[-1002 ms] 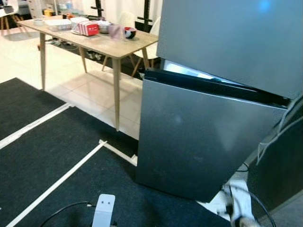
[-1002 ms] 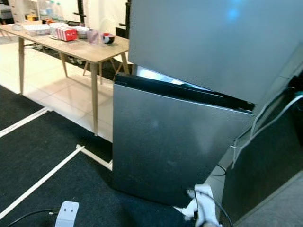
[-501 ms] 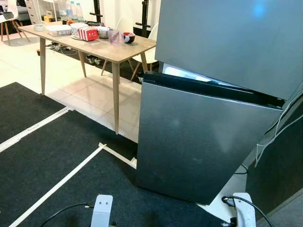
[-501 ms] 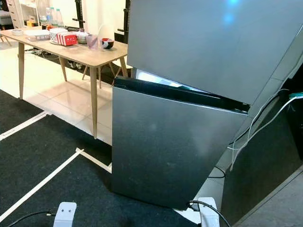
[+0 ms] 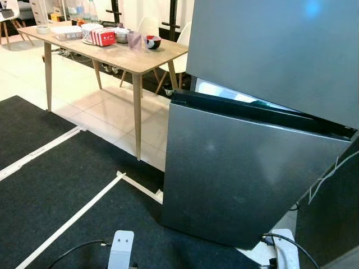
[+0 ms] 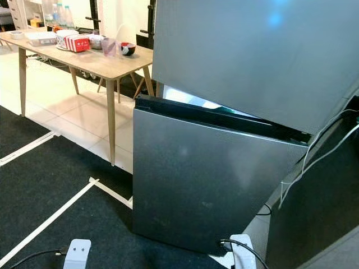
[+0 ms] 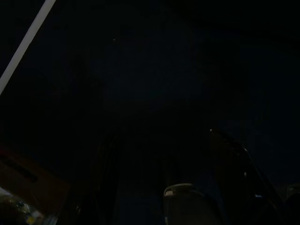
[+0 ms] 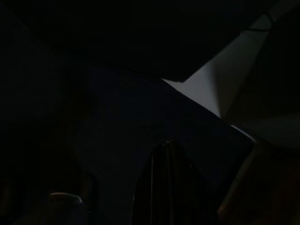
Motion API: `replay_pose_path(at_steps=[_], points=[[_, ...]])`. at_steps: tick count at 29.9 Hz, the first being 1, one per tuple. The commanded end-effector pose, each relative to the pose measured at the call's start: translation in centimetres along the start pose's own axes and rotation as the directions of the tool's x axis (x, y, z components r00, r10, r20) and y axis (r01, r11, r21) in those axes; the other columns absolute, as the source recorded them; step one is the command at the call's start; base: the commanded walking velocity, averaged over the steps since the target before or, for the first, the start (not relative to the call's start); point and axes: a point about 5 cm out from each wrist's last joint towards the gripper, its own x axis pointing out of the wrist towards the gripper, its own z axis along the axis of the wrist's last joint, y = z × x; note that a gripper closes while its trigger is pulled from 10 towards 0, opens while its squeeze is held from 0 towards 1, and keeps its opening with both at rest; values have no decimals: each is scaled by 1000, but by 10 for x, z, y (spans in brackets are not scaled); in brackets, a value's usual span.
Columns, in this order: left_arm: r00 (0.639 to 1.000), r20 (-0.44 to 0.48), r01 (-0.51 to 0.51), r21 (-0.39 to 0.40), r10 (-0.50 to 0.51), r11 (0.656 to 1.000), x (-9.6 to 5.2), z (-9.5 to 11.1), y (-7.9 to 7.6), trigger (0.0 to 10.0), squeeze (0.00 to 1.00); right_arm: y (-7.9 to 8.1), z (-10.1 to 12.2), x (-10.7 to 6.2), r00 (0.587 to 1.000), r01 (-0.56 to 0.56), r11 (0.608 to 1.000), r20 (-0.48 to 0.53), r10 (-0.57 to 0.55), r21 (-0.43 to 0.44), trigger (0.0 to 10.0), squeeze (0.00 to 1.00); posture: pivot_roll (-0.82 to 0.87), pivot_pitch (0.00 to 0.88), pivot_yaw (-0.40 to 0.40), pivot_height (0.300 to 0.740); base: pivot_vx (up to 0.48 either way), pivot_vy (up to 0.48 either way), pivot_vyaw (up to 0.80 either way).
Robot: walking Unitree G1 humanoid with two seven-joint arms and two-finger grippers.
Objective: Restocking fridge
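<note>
fridge (image 5: 269, 84) top cut off, fridge interior hidden, wrist views near-black

A black carpet (image 5: 50, 196) marked with white tape lines (image 5: 73, 216) covers the near floor, giving way to glossy cream tiles (image 5: 106, 109) further back. A long wooden table (image 5: 120, 56) on slim splayed legs stands on the tiles, with a pale chair (image 5: 182, 53) behind it. A white part of the robot's arm with a black cable (image 5: 76, 249) shows above the carpet

We see a tall grey brushed-metal fridge (image 5: 247, 168) with a dull sheen, a matt pale wooden table (image 5: 120, 56) beside it, over glossy cream tiles (image 5: 106, 112).
</note>
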Motion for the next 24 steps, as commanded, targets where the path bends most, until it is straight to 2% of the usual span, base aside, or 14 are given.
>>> replay_pose_path(at_steps=[1, 6, 8, 24], points=[[1000, -6, 15, 4, -15, 1000, 0, -2, -4, 10000, 0, -3, -4, -1, 1000, 12, 1000, 4, -12, 16, 10000, 0, 18, 0, -102, 738, 251, 0, 0], [1000, -3, 18, 10, -18, 1000, 0, -2, -3, 10000, 0, -6, -3, -1, 1000, 15, 999, 7, -15, 45, 10000, 0, 18, 0, -98, 738, 247, 0, 0], [1000, -2, 19, 14, -19, 1000, 0, -2, -3, 10000, 0, -7, -4, -1, 1000, 14, 999, 7, -15, 48, 10000, 0, 17, 0, -96, 738, 247, 0, -569], [1000, -4, 30, 38, -30, 999, -1, -2, -3, 10000, 0, -14, -9, -3, 1000, 24, 996, 1, -24, 84, 10000, 0, 17, 0, -92, 738, 215, 0, -799]])
